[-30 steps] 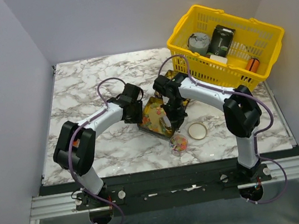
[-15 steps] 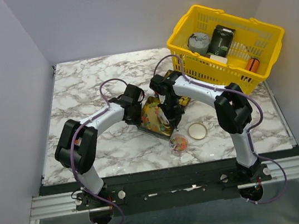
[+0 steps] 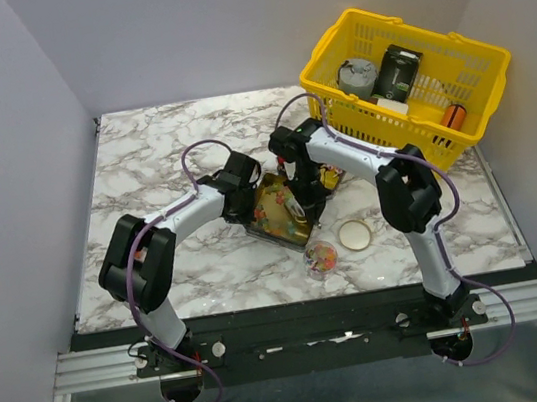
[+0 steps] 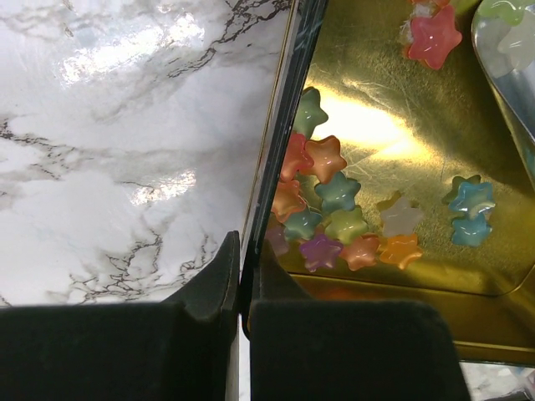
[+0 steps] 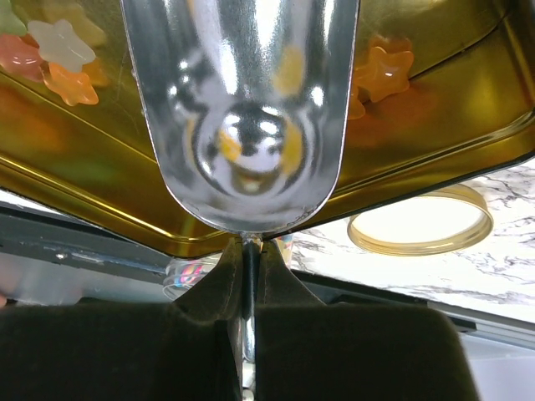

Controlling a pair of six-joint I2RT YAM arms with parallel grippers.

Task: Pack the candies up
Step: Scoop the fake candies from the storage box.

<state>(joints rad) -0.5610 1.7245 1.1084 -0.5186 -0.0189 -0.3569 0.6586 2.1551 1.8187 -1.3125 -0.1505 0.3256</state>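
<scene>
The left gripper (image 4: 242, 269) has its jaws closed on the thin dark rim of a gold tray (image 4: 401, 125), at the lower middle of the left wrist view. The tray fills the right half of that view and the marbled surface (image 4: 125, 167) fills the left half. The candies (image 4: 322, 209) are small star shapes in red, orange, green, purple, blue and white. Most lie in a loose heap on the tray floor against the gripped rim, with a few more scattered toward the right and the top edge.

The right gripper (image 5: 245, 266) has its jaws clamped on the narrow handle of a shiny metal scoop (image 5: 242, 100). The scoop's bowl reaches up the middle of the right wrist view over the tray, and some candies lie inside it toward its tip. A few candies show at the upper left and upper right of the bowl.

In the top view a small clear jar (image 3: 321, 258) with colourful candies inside stands just below the tray. A round lid (image 3: 355, 236) lies on the surface just to the jar's right. A yellow basket (image 3: 378, 124) sits at the upper right.
</scene>
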